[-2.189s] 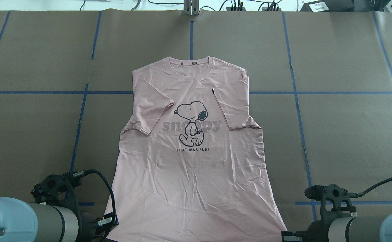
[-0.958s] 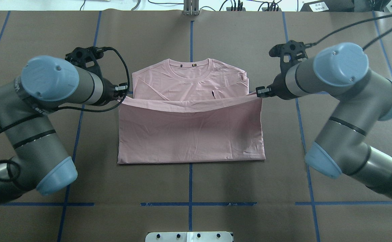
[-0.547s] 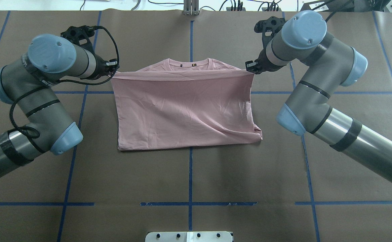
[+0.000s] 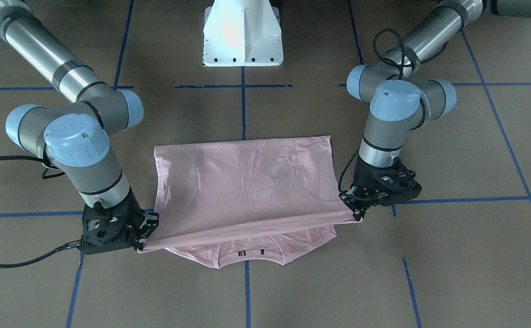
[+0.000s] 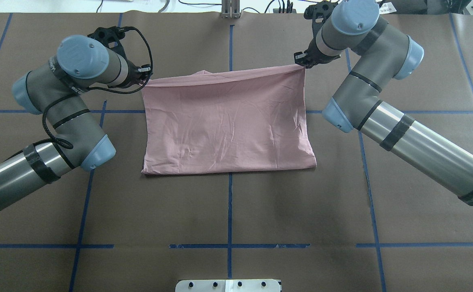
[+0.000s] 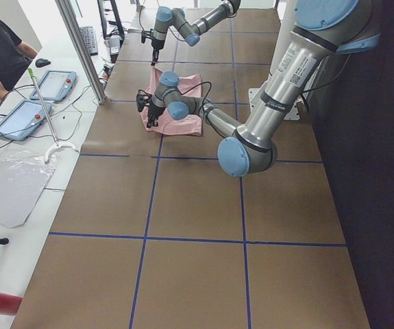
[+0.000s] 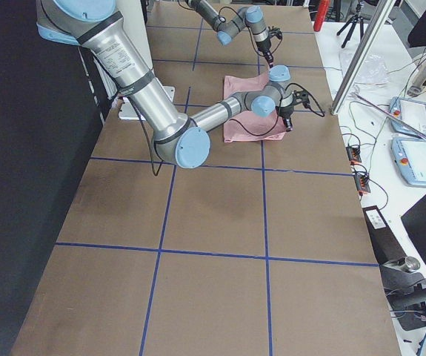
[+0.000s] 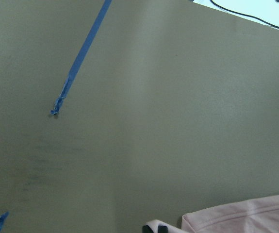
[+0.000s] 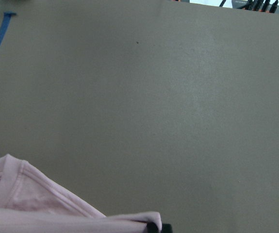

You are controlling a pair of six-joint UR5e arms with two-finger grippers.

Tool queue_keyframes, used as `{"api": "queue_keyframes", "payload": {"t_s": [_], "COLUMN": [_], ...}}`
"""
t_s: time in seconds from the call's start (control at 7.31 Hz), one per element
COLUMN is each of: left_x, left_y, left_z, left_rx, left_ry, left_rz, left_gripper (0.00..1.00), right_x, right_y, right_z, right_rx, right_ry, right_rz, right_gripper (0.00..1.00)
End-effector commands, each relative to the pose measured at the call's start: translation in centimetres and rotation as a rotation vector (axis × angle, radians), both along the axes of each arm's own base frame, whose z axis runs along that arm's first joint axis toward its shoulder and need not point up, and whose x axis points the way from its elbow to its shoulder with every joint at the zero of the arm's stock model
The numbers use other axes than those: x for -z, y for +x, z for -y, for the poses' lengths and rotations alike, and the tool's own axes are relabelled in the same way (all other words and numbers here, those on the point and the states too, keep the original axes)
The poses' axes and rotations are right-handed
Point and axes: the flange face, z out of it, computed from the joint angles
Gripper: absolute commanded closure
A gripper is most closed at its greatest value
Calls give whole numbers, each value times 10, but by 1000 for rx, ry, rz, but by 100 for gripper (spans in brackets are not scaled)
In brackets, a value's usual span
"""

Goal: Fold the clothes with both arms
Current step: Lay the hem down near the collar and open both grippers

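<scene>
- T-shirt (image 5: pixel 228 121): one, pale pink, at the middle of the table, a little toward the side far from the robot's base. Doubled over on itself, with only the plain, wrinkled back showing on top.
- Fold line of the shirt: on the side near the robot, lying flat on the table and running straight from left to right.
- Free hem edge: on the far side, stretched in a line between the two grippers and dipping slightly in the middle.
- Collar (image 4: pixel 247 255): from across the table it shows with a strip of the shoulders just beyond the hem edge. From behind the robot only a small bump of it shows.
- Left gripper (image 5: pixel 144 77): fingers pressed together on the left corner of the hem. Its wrist camera shows the black fingertips (image 8: pixel 155 228) with pink cloth caught in them.
- Right gripper (image 5: pixel 301 64): pinching the right corner of the hem in the same way, a shade farther out than the left one.
- Left arm (image 5: pixel 74 101): grey tube with light-blue joint caps, bent sharply at the elbow, a black cable looped beside it.
- Right arm (image 5: pixel 382 117): same make, reaching in from the right, wrist turned down over the corner.
- Table (image 5: pixel 159 211): covered in brown paper, marked into squares by blue tape lines (image 5: pixel 230 202).
- Pedestal base (image 4: pixel 242 36): white, at the robot's side, well apart from the shirt.
</scene>
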Motion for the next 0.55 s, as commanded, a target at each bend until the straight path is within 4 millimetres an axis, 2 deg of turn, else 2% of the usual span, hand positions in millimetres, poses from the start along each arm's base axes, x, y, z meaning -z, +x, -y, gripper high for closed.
{"api": "queue_keyframes", "payload": {"t_s": [0.0, 0.41], "left_x": [10, 19], "left_y": [5, 12], "left_z": [3, 0], "left_rx": [10, 10], "left_ry": [-3, -4], "left_rz": [-18, -35], "left_gripper": [100, 100], "right_x": [9, 18], "right_y": [-10, -12], "right_z": [2, -14], "right_rx": [-6, 22], "right_ry": [0, 16], "right_rz": [19, 50], "right_gripper": [100, 100]}}
